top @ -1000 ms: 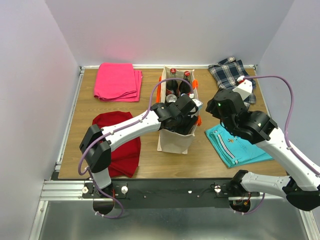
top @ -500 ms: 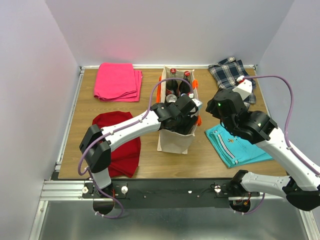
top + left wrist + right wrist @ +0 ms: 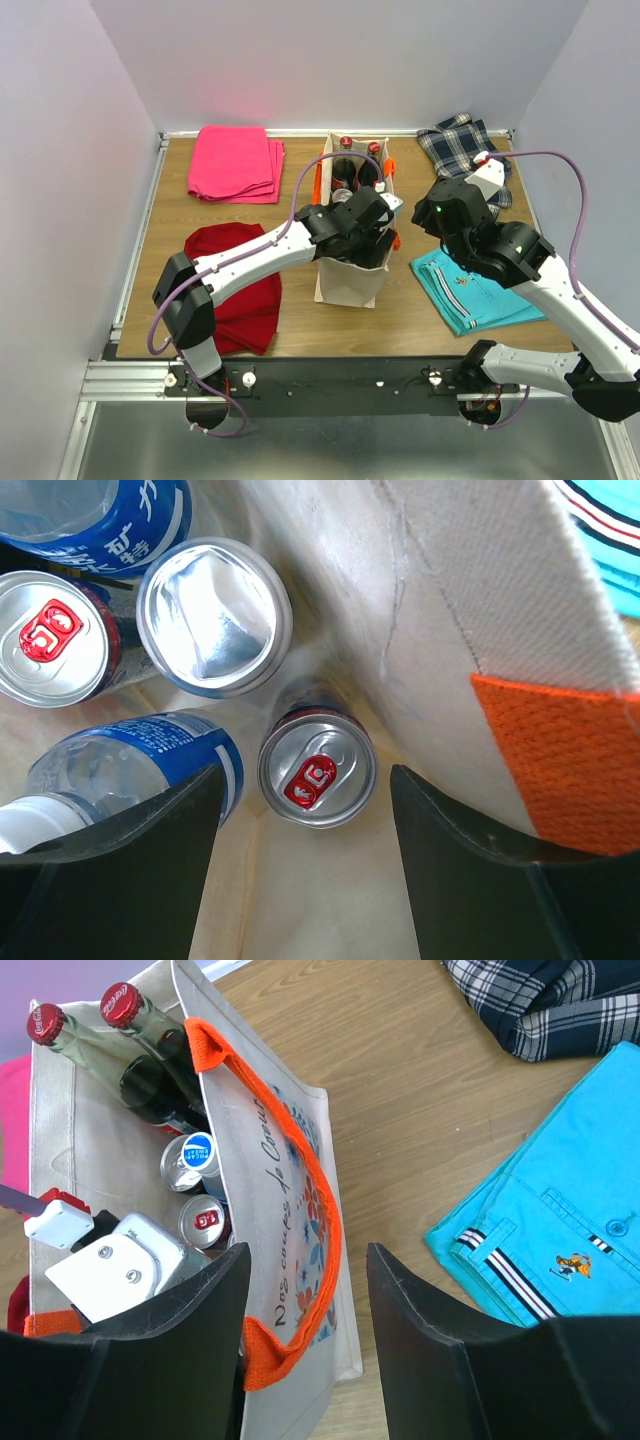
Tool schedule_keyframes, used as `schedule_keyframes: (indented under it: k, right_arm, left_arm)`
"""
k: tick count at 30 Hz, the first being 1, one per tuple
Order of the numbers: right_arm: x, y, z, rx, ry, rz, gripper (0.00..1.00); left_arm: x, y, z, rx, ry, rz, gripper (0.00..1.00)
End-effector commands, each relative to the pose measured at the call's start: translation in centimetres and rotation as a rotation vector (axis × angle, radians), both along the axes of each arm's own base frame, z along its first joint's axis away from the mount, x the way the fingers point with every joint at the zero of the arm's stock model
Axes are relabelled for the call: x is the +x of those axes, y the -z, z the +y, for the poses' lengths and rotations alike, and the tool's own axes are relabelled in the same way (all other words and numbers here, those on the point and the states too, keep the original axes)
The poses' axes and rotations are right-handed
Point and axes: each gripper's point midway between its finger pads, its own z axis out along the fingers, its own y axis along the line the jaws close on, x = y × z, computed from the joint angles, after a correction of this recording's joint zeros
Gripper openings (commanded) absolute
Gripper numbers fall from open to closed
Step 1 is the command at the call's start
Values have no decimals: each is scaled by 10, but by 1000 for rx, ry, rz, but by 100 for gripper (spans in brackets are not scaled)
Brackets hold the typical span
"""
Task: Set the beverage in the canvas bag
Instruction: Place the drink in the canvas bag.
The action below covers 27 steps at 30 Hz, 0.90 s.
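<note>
Inside the canvas bag (image 3: 350, 283), which stands upright near the middle of the table (image 3: 165, 215), the left gripper (image 3: 305, 777) is lowered through the bag's mouth with its jaws apart. The beverage, a silver can with a red tab (image 3: 317, 767), stands upright on the bag floor between the two fingers, and a gap shows on either side of it; no contact is observed. Beside it in the bag are a second red-tab can (image 3: 52, 638), a foil-topped can (image 3: 214, 616) and a blue-labelled plastic bottle (image 3: 150, 770). Two glass bottles with red caps (image 3: 85, 1018) occupy the far end of the bag. An orange handle strap (image 3: 320, 1200) runs along the bag's right rim. The right gripper (image 3: 308, 1258) hangs above the bag's right side, jaws apart, nothing between them. On the table lie a pink folded cloth (image 3: 235, 162), a red cloth (image 3: 248, 295), a plaid garment (image 3: 462, 138) and a turquoise garment (image 3: 470, 292).
</note>
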Motion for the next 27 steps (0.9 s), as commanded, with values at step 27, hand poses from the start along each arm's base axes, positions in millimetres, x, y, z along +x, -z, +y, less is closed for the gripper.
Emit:
schedule_keyframes:
  k: [27]
  right_arm:
    - [4,-30,-19,-28,69,-95,59]
  left_arm:
    - [13,-133,16,-164,-59,-248,83]
